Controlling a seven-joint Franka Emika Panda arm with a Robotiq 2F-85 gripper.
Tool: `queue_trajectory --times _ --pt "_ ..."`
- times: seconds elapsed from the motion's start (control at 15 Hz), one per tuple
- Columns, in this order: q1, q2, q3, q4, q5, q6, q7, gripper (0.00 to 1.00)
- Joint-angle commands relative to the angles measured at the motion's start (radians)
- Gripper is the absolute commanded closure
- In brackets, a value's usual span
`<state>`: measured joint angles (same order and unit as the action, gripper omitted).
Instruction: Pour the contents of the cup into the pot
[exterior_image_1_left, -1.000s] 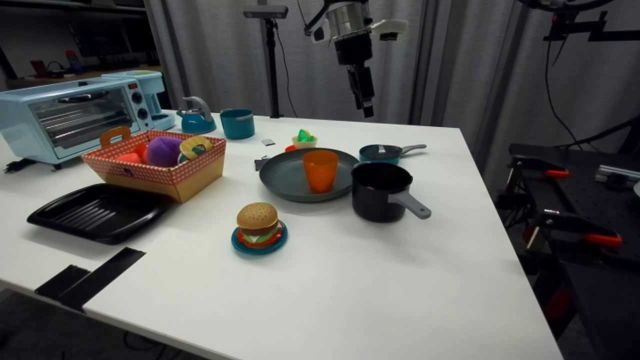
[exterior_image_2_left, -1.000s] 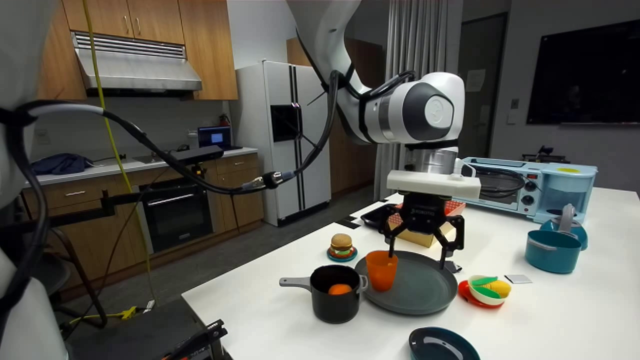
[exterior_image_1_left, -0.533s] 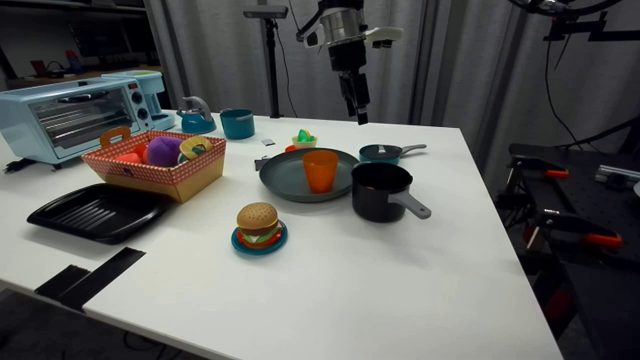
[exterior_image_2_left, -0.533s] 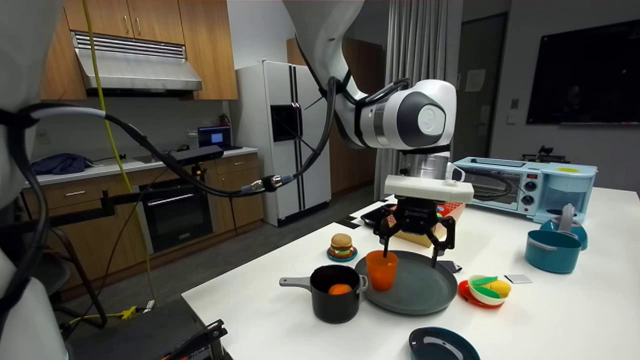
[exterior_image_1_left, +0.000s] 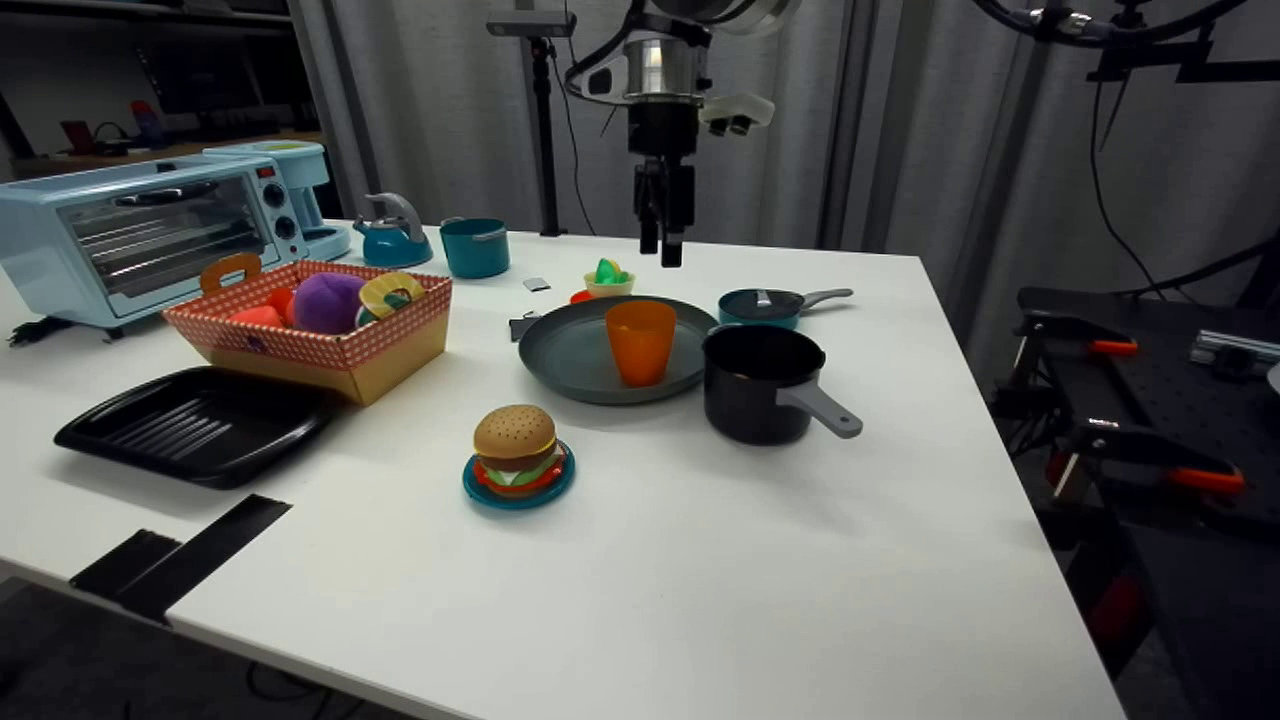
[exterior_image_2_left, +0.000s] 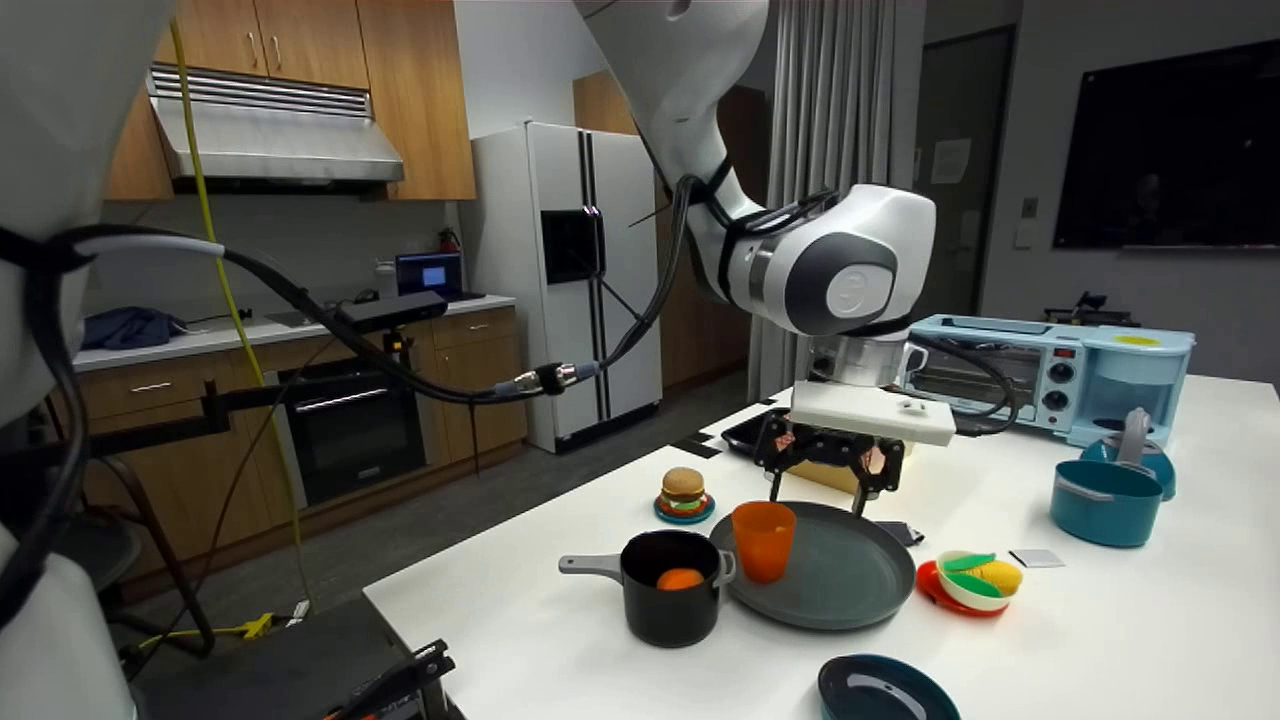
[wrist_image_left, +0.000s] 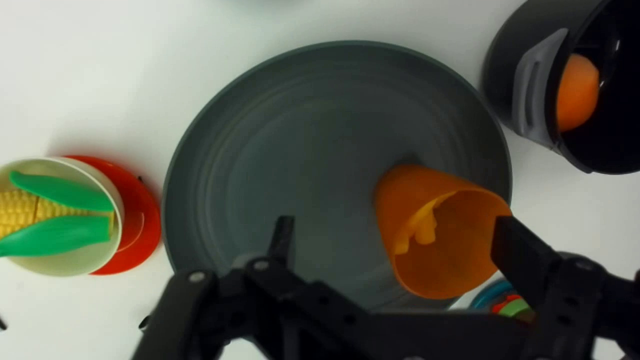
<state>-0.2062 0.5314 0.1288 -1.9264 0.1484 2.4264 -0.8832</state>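
Note:
The orange cup stands upright on the grey-green pan (exterior_image_1_left: 560, 352), shown in both exterior views (exterior_image_1_left: 640, 343) (exterior_image_2_left: 765, 542). In the wrist view the cup (wrist_image_left: 407, 200) holds yellow pieces (wrist_image_left: 424, 231). The black pot stands right beside the pan in both exterior views (exterior_image_1_left: 752, 400) (exterior_image_2_left: 668, 612); an orange round item (exterior_image_2_left: 680, 579) lies inside. The wrist view cuts off the pot (wrist_image_left: 502, 85). My gripper (exterior_image_1_left: 661, 256) is open and empty above the pan, pointing down. Its fingertips (exterior_image_2_left: 818, 504) are apart and above the table. In the wrist view the jaws (wrist_image_left: 392, 222) straddle the cup's outline without gripping it.
A burger on a teal plate (exterior_image_1_left: 518, 460) stands near the pan. A bowl with corn (exterior_image_2_left: 975, 580) stands on the pan's far side from the pot. A small teal pan (exterior_image_1_left: 765, 306) sits behind the pot. A basket (exterior_image_1_left: 400, 345) and black tray (exterior_image_1_left: 200, 425) are farther off.
My gripper has come down and swung from tilted to nearly vertical, shifting left in an exterior view. It stays open. The cup, the pan and the pot have not moved.

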Motion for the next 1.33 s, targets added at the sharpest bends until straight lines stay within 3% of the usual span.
queue_trajectory --times 0.0,0.27,0.53,0.93,1.27 --pt "-0.114 0.039 0.077 0.017 0.146 0.049 -0.206 0.0" --pt "-0.196 0.063 0.107 0.018 0.273 0.022 -0.422 0.0" --pt "-0.19 0.095 0.097 0.029 0.283 -0.061 -0.547 0.0" --pt "-0.101 0.094 0.071 0.049 0.249 -0.171 -0.544 0.0" --pt "-0.068 0.094 0.048 0.102 0.247 -0.189 -0.521 0.0"
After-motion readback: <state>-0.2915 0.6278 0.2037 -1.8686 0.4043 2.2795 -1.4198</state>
